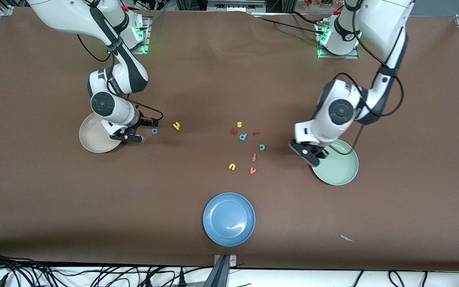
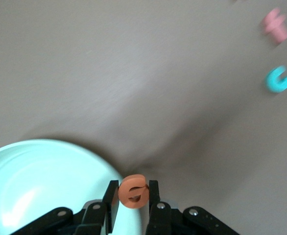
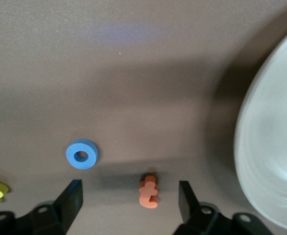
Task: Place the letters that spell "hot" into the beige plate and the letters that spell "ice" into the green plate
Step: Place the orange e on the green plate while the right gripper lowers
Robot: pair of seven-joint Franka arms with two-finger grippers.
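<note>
My left gripper (image 2: pixel 133 190) is shut on the orange e (image 2: pixel 135 193) and hangs over the rim of the green plate (image 2: pixel 31 186), which lies at the left arm's end (image 1: pixel 339 169). The teal c (image 1: pixel 262 147) and dark red i (image 1: pixel 256 133) lie among the scattered letters mid-table. My right gripper (image 3: pixel 130 191) stands open low over the table beside the beige plate (image 1: pixel 94 137), with the orange t (image 3: pixel 148 191) lying between its fingers. Just past them are the blue o (image 3: pixel 82 154) and the yellow h (image 1: pixel 177 126).
Other loose letters lie mid-table: a yellow s (image 1: pixel 239 124), a teal p (image 1: pixel 243 136), a red-orange f (image 1: pixel 254 157), a yellow u (image 1: pixel 232 166) and an orange v (image 1: pixel 253 170). A blue plate (image 1: pixel 228 219) sits nearer the front camera.
</note>
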